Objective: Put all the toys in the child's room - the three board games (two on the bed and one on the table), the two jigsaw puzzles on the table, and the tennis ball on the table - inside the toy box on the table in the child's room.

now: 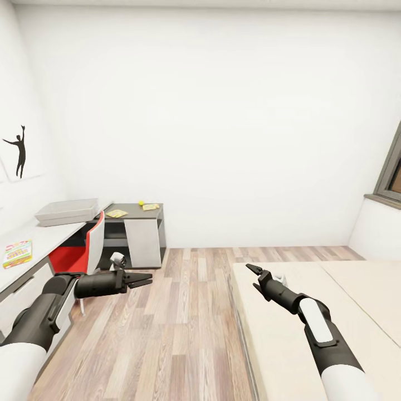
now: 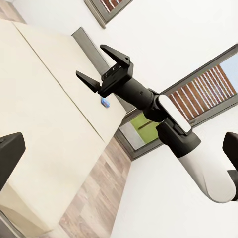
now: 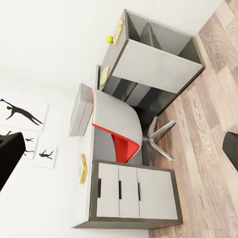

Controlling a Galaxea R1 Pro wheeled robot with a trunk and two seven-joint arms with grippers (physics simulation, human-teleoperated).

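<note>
Nearest, the right gripper [image 1: 252, 277] hangs over the near edge of the bed [image 1: 356, 289], jaws spread and empty. The left gripper [image 1: 140, 279] hovers above the wood floor [image 1: 184, 323], jaws also apart, holding nothing. Well to its left, one board game [image 1: 17, 254] lies flat on the desk's [image 1: 44, 236] near stretch, long axis running along the desk (colourful cover up). Farther along sits one grey toy box [image 1: 67, 211]. Beyond the red chair [image 1: 83, 248], at the desk's far corner, lie two jigsaw puzzles [image 1: 117, 213] [image 1: 150, 207] and one tennis ball [image 1: 141, 203].
</note>
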